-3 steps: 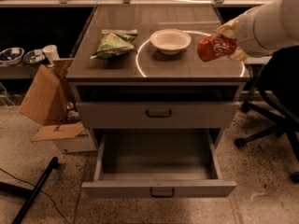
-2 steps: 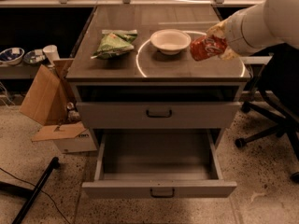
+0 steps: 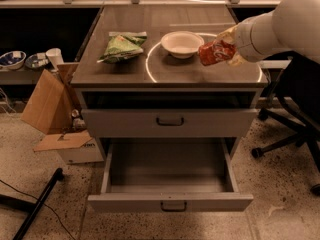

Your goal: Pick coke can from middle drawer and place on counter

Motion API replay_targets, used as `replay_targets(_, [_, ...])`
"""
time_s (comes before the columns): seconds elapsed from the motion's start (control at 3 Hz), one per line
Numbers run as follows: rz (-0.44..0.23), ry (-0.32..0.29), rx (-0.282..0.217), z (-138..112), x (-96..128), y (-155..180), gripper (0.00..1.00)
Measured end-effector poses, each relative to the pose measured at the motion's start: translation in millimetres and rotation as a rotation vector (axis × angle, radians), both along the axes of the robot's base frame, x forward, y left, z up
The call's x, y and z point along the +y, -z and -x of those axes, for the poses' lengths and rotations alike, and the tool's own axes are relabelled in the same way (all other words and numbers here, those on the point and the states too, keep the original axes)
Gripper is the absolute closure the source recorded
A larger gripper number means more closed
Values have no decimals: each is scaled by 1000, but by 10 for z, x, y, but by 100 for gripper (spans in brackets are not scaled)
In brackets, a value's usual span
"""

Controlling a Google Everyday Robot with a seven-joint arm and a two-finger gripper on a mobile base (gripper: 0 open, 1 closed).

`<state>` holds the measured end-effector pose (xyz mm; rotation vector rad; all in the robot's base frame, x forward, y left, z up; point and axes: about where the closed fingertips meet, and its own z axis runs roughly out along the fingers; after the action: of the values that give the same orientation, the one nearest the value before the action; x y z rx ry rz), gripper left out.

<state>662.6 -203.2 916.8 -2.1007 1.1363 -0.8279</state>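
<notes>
My gripper [image 3: 223,48] reaches in from the right over the counter [image 3: 180,71] and is shut on the red coke can [image 3: 214,53]. The can is tilted on its side, held just above the counter top, right of the white bowl [image 3: 182,43]. The middle drawer [image 3: 170,176] hangs pulled out below, its grey floor bare. Its small dark handle [image 3: 173,206] shows on the front.
A green snack bag [image 3: 122,46] lies on the counter's left part. The upper drawer [image 3: 170,121] is closed. A cardboard box [image 3: 55,111] stands on the floor to the left, a black office chair [image 3: 295,129] to the right, and a dark pole [image 3: 37,204] at the lower left.
My gripper has carried the coke can leftward over the counter, closer to the white bowl. The drawer and the other objects have not moved.
</notes>
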Motion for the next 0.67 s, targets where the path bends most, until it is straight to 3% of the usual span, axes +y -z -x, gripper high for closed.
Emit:
replay_targets(0.33, [-27,18,-2,-116,-45,29,83])
replay_targets(0.67, [-49,26,-1,-195,-56,61,59])
